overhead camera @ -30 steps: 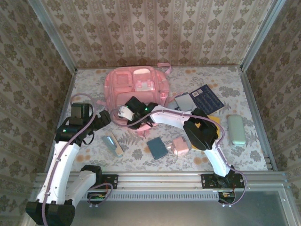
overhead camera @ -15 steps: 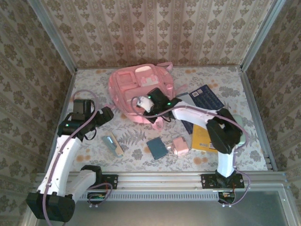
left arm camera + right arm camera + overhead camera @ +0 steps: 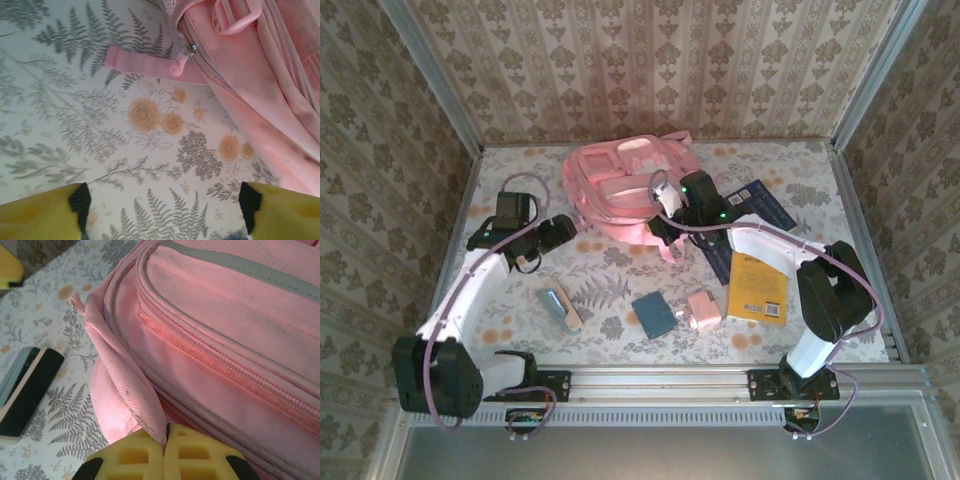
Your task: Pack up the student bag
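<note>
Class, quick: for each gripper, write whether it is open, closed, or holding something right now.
Left gripper: open, nothing between its fingers.
Right gripper: shut, pinching a fabric fold of the student bag.

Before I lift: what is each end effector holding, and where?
Right end effector pinches the student bag by a fabric fold at its edge; left end effector holds nothing.

No text, label, brand, number or sign is reading legibly on any item; pale marks are showing on the dark blue cover (image 3: 770, 206) at the right, too small to decipher.
</note>
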You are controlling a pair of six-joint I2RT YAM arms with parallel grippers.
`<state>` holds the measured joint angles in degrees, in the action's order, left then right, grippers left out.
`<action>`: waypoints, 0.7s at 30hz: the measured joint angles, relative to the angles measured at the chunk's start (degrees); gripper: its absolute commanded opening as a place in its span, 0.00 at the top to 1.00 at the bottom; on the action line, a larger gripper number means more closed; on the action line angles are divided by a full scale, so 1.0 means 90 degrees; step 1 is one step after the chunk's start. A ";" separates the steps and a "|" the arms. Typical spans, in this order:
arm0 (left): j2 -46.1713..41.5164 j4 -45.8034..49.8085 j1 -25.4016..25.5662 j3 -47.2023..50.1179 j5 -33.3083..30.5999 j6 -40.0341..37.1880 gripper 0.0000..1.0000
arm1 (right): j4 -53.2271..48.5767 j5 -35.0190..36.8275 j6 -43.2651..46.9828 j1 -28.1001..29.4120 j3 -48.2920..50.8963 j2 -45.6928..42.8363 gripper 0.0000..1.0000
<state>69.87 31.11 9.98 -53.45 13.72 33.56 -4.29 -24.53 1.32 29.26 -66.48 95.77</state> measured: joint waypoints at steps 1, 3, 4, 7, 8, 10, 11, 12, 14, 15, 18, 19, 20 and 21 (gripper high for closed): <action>0.0134 -0.0078 0.0000 -0.0061 0.0063 -0.0075 0.30 | 0.0034 -0.0051 -0.0053 -0.0066 0.0051 -0.0044 1.00; 0.0459 -0.0274 -0.0007 -0.0202 0.0253 -0.0255 0.40 | 0.0119 -0.0197 -0.0197 -0.0233 0.0165 -0.0155 1.00; 0.0588 -0.0401 -0.0017 -0.0245 0.0362 -0.0364 0.44 | 0.0151 -0.0274 -0.0253 -0.0313 0.0214 -0.0209 1.00; 0.0906 -0.0877 -0.0029 -0.0265 0.0753 -0.0665 0.47 | 0.0175 -0.0627 -0.0461 -0.0605 0.0265 -0.0328 1.00; 0.1008 -0.1047 -0.0029 -0.0265 0.0874 -0.0748 0.47 | 0.0211 -0.0784 -0.0542 -0.0721 0.0265 -0.0345 1.00; 0.1207 -0.1406 0.0015 -0.0265 0.1064 -0.0937 0.46 | 0.0301 -0.1052 -0.0692 -0.0937 0.0265 -0.0352 1.00; 0.1324 -0.1620 0.0066 -0.0265 0.1120 -0.1086 0.46 | 0.0345 -0.1192 -0.0755 -0.1052 0.0265 -0.0352 1.00; 0.1433 -0.1807 0.0141 -0.0265 0.1144 -0.1246 0.46 | 0.0386 -0.1324 -0.0828 -0.1156 0.0265 -0.0352 1.00; 0.1639 -0.2040 0.0313 -0.0301 0.1151 -0.1574 0.45 | 0.0461 -0.1520 -0.0899 -0.1299 0.0265 -0.0352 1.00; 0.1807 -0.2096 0.0403 -0.0386 0.1154 -0.1804 0.45 | 0.0483 -0.1608 -0.0930 -0.1350 0.0265 -0.0355 1.00; 0.2276 -0.2164 0.0517 -0.0767 0.1294 -0.2297 0.46 | 0.0486 -0.1758 -0.0964 -0.1411 0.0265 -0.0355 1.00; 0.2450 -0.2181 0.0503 -0.0918 0.1365 -0.2431 0.46 | 0.0486 -0.1800 -0.0967 -0.1421 0.0265 -0.0355 1.00; 0.2628 -0.2188 0.0461 -0.1086 0.1450 -0.2557 0.46 | 0.0486 -0.1831 -0.0979 -0.1433 0.0265 -0.0355 1.00; 0.2803 -0.2205 0.0415 -0.1241 0.1528 -0.2645 0.46 | 0.0486 -0.1855 -0.0984 -0.1433 0.0265 -0.0355 1.00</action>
<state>95.09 11.27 13.72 -64.62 27.46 9.76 0.08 -41.23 -7.53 16.36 -64.10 92.58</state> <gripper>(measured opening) 0.541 0.061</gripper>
